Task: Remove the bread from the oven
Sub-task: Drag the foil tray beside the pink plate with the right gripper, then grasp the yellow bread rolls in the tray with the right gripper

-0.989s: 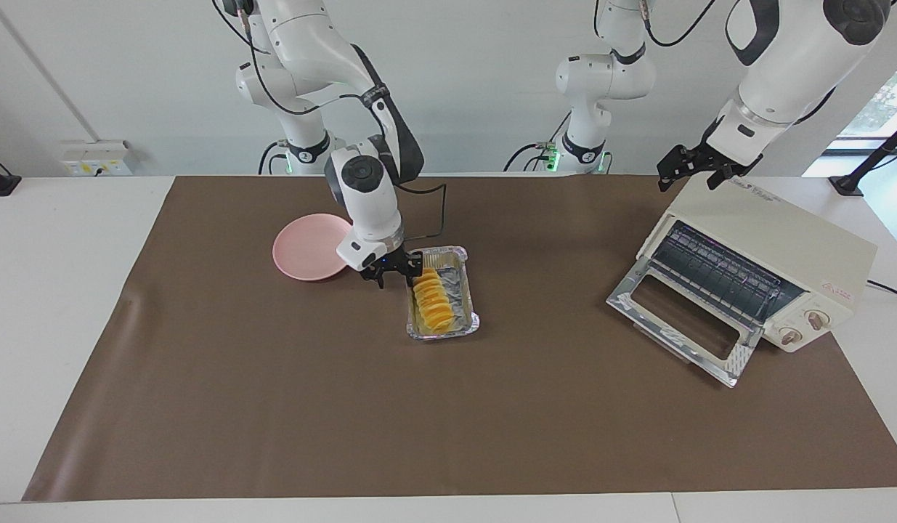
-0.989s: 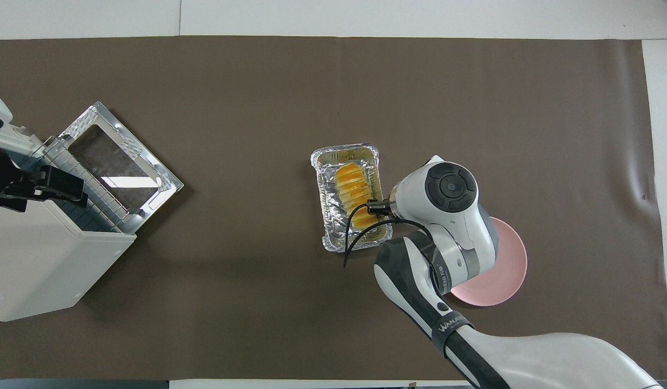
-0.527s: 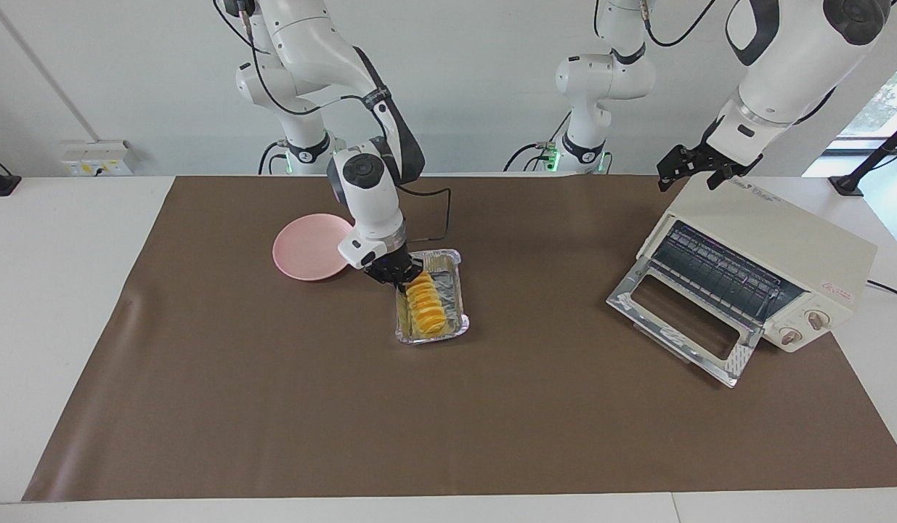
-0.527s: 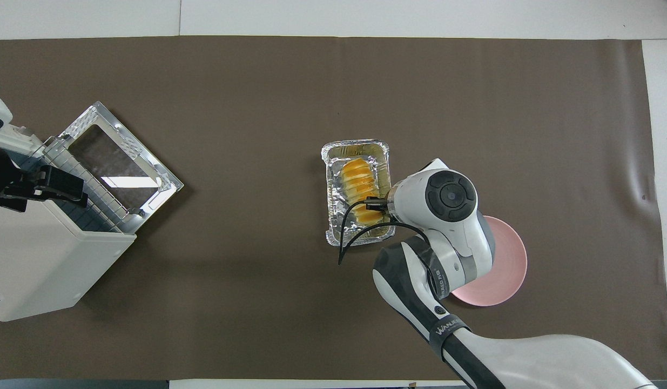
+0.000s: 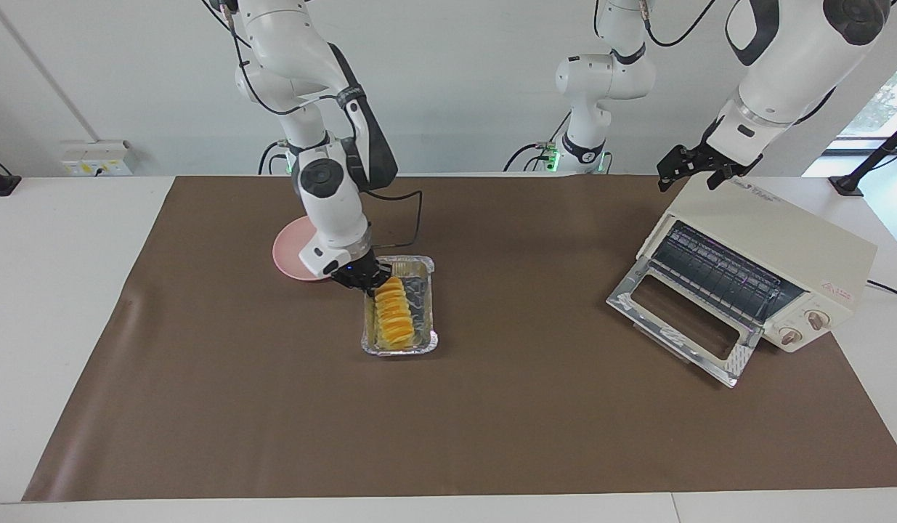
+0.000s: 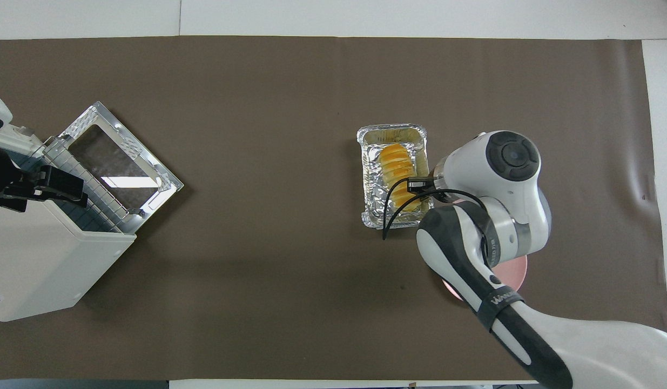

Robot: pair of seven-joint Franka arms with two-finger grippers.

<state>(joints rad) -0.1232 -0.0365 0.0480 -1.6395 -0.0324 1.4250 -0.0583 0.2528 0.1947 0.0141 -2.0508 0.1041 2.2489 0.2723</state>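
1. The bread [image 5: 391,313] is a small orange-yellow loaf with ridged, slice-like segments. It lies lengthwise in a crinkled foil tray [image 5: 426,314], a bit left of center in the facing view and right of center in the overhead view [image 6: 396,175].
2. The oven [image 5: 771,261] is a cream-white boxy toaster oven sitting at an angle at the right edge of the facing view. Its glass door [image 5: 684,319] is dropped fully open, wire rack visible inside, two knobs on the front.
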